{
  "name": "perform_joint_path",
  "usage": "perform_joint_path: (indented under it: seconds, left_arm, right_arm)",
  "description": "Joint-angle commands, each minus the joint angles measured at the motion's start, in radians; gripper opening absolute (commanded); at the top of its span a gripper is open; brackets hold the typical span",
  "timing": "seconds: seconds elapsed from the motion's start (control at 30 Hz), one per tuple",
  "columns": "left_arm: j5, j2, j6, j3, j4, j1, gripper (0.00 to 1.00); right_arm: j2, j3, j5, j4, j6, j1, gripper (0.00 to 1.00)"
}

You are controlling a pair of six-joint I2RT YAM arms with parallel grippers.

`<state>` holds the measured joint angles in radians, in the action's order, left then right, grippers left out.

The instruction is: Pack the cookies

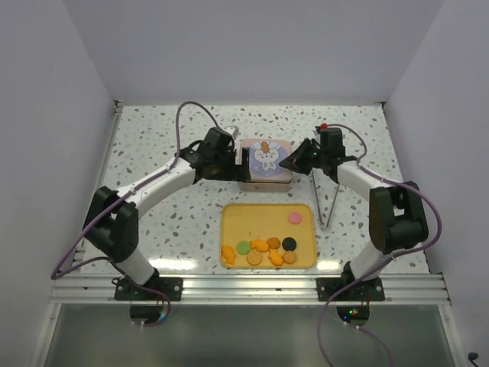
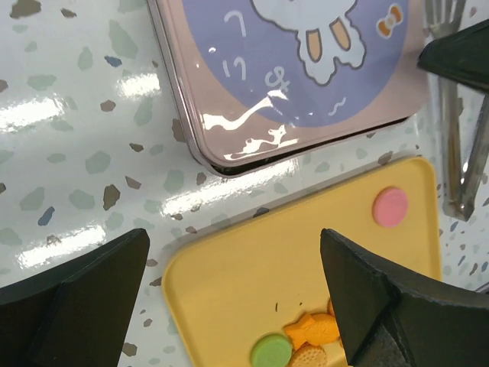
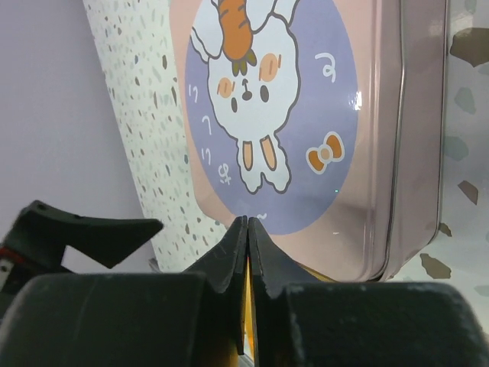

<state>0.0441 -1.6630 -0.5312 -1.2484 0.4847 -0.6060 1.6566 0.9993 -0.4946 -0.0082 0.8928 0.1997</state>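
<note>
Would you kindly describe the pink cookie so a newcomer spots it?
Find the yellow tray in front of the bunny tin. The pink cookie lies near its far right corner. It is the only pink one, apart from the other cookies along the near edge.

Bright, even overhead light, white glare on tin lid and table, faint soft shadows.

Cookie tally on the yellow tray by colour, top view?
pink cookies: 1
green cookies: 1
black cookies: 1
orange/tan cookies: about 6, clustered and hard to separate
Total: about 9, all on the tray
</note>
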Motion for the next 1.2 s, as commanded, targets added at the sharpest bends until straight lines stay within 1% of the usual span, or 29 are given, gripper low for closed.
perform_joint_path:
  seconds: [0.0,0.03,0.1,0.17,0.3,0.47,0.67,0.97,1.03,1.17]
  left_arm:
    - [0.002,0.046,0.000,0.003,-0.057,0.037,1.00]
    - [0.017,0.040,0.000,0.000,-0.064,0.063,1.00]
    - [0.063,0.011,0.002,-0.002,-0.093,0.100,1.00]
    - [0.106,-0.024,0.010,-0.005,-0.130,0.117,1.00]
    - [0.115,-0.104,0.033,-0.049,-0.129,0.134,1.00]
    - [0.125,-0.175,0.046,-0.129,-0.129,0.137,1.00]
    - [0.132,-0.239,0.051,-0.215,-0.120,0.144,1.00]
    - [0.140,-0.306,0.065,-0.307,-0.103,0.163,1.00]
    - [0.145,-0.323,0.069,-0.359,-0.098,0.181,1.00]
    - [0.178,-0.420,0.073,-0.488,-0.090,0.227,1.00]
  right_arm:
    - [-0.007,0.035,-0.012,0.054,0.020,0.006,0.06]
    - [-0.015,0.039,-0.004,0.044,0.014,0.003,0.19]
    - [-0.037,0.071,0.040,-0.033,-0.035,0.001,0.46]
    - [-0.069,0.097,0.074,-0.103,-0.090,-0.003,0.56]
    - [-0.098,0.137,0.148,-0.205,-0.156,-0.025,0.57]
    - [-0.063,0.192,0.203,-0.297,-0.204,-0.045,0.53]
    - [0.018,0.234,0.198,-0.306,-0.213,-0.046,0.49]
    - [0.126,0.320,0.188,-0.289,-0.206,-0.046,0.48]
    - [0.129,0.334,0.180,-0.294,-0.204,-0.046,0.47]
    - [0.098,0.329,0.179,-0.322,-0.215,-0.046,0.47]
